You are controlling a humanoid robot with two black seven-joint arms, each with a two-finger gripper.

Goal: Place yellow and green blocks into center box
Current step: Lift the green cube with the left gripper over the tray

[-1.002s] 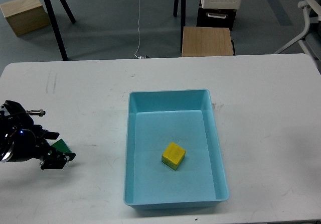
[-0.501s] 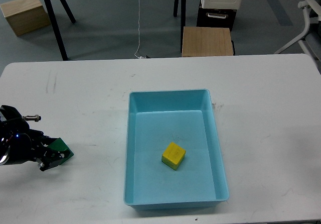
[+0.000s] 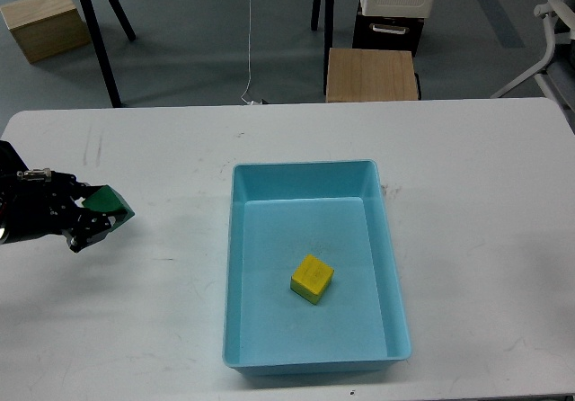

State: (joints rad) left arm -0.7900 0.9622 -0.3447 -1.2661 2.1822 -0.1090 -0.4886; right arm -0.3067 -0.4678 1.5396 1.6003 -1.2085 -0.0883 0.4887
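Note:
A light blue box (image 3: 310,172) sits at the middle of the white table. A yellow block (image 3: 312,279) lies inside it, near the centre of its floor. My left gripper (image 3: 97,212) is at the table's left edge, left of the box, shut on a green block (image 3: 110,203) and holding it above the table top. My right gripper is out of view.
The white table (image 3: 476,194) stretches to the right of the box. Beyond its far edge stand a wooden stool (image 3: 372,74), black stand legs (image 3: 97,32), a wooden crate (image 3: 43,23) and a white chair base (image 3: 548,50).
My left gripper has closed on the green block and lifted it off the table, moving up and away from the near edge. The yellow block has not moved.

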